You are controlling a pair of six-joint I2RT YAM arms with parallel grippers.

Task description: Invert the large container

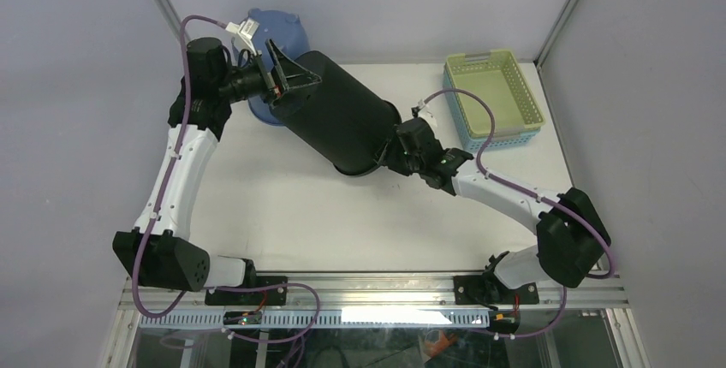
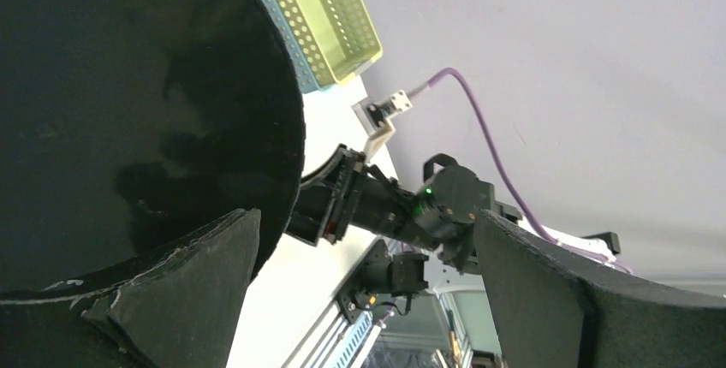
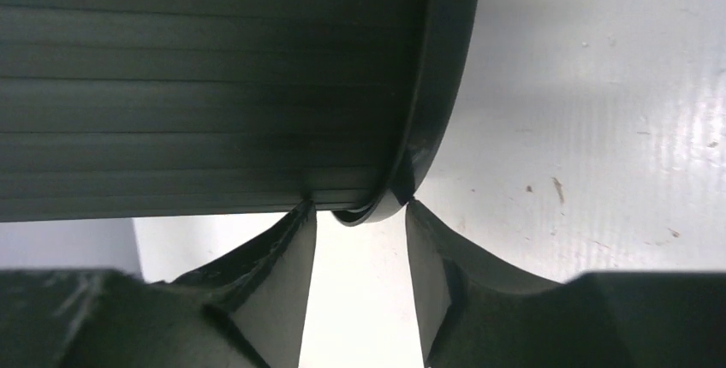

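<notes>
The large black container [image 1: 342, 115] is a tall cylinder, tilted over the white table [image 1: 282, 214]. Its closed base points to the far left and its open rim to the near right, low over the table. My left gripper [image 1: 294, 84] is open, its fingers spread wide at the base end. In the left wrist view the container [image 2: 128, 86] fills the left side and one finger [image 2: 197, 291] lies against it; the gripper [image 2: 364, 218] holds nothing. My right gripper [image 1: 387, 152] is at the rim. In the right wrist view its fingertips [image 3: 360, 207] stand open at the container's rim [image 3: 428, 86].
A blue bowl-like tub [image 1: 274, 30] stands behind the left gripper at the back wall. A green perforated basket [image 1: 495, 94] sits stacked in a blue one at the back right; it also shows in the left wrist view [image 2: 330, 17]. Grey walls enclose the table.
</notes>
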